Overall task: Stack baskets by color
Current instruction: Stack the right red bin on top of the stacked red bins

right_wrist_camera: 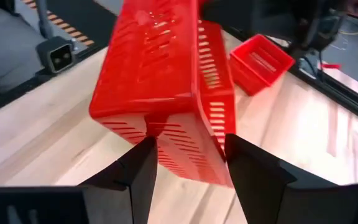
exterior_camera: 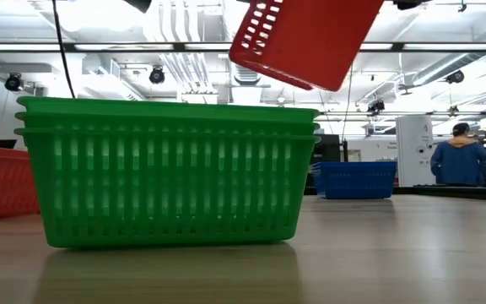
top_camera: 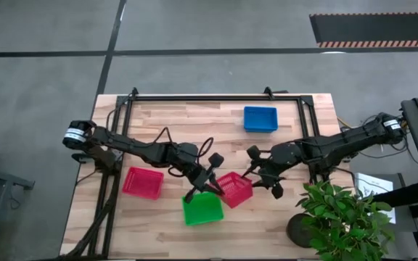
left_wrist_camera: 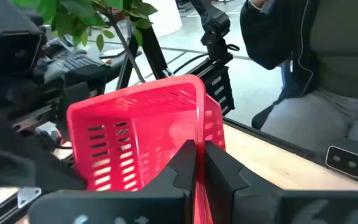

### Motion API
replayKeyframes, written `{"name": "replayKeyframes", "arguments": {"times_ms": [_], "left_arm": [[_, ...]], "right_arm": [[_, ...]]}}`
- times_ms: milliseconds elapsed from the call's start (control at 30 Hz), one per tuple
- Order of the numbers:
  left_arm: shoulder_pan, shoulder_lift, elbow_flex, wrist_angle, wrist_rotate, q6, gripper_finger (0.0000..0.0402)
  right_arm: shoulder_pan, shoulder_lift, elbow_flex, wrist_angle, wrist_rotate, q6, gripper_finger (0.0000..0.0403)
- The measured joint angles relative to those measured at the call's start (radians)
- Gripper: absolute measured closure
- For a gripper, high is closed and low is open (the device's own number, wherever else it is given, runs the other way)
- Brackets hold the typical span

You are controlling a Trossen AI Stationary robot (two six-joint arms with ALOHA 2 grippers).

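Note:
My left gripper point(top_camera: 212, 181) is shut on a red basket point(top_camera: 235, 189) and holds it tilted, high above the table point(exterior_camera: 302, 38). My right gripper point(top_camera: 262, 177) is open at the basket's other end, with one finger on each side of the red basket's corner point(right_wrist_camera: 185, 140). A stack of three nested green baskets point(exterior_camera: 169, 173) stands on its base on the table, near the front edge point(top_camera: 202, 210). Another red basket point(top_camera: 142, 183) rests on the table to the left. A blue basket point(top_camera: 260, 118) sits at the far right. My left gripper pinches one wall of the red basket point(left_wrist_camera: 197, 127) between its two fingers; the wall shows edge-on in the gap. The fingers come level from the table's left side. The basket is lifted clear and tilted. My right gripper's fingers flank the basket's corner point(right_wrist_camera: 166, 127); whether they touch it, I cannot tell.
A potted plant point(top_camera: 343, 221) stands at the table's front right corner. A black frame point(top_camera: 216, 100) runs around the tabletop. A person point(left_wrist_camera: 316, 68) sits just beyond the table's edge. Bare wood lies between the blue basket and the arms.

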Motion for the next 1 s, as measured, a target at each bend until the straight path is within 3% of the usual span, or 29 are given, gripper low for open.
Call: {"name": "replayKeyframes", "arguments": {"times_ms": [267,567,833,1000], "left_arm": [[-0.004,-0.033,0.0,-0.056,-0.043,-0.001,0.0401],[-0.064,-0.134,-0.001,-0.24,-0.36,-0.003,0.0401],[-0.086,-0.156,0.0,-0.305,-0.439,-0.055,0.0401],[-0.113,-0.177,0.062,-0.545,-0.577,-0.144,0.0401]], "right_arm": [[-0.023,-0.024,0.002,-0.007,0.008,-0.016,0.0207],[-0.045,-0.119,0.006,-0.022,0.108,0.005,0.0206],[-0.048,-0.106,0.006,-0.011,0.148,0.025,0.0206],[-0.048,-0.105,0.006,-0.028,0.24,0.025,0.0206]]}}
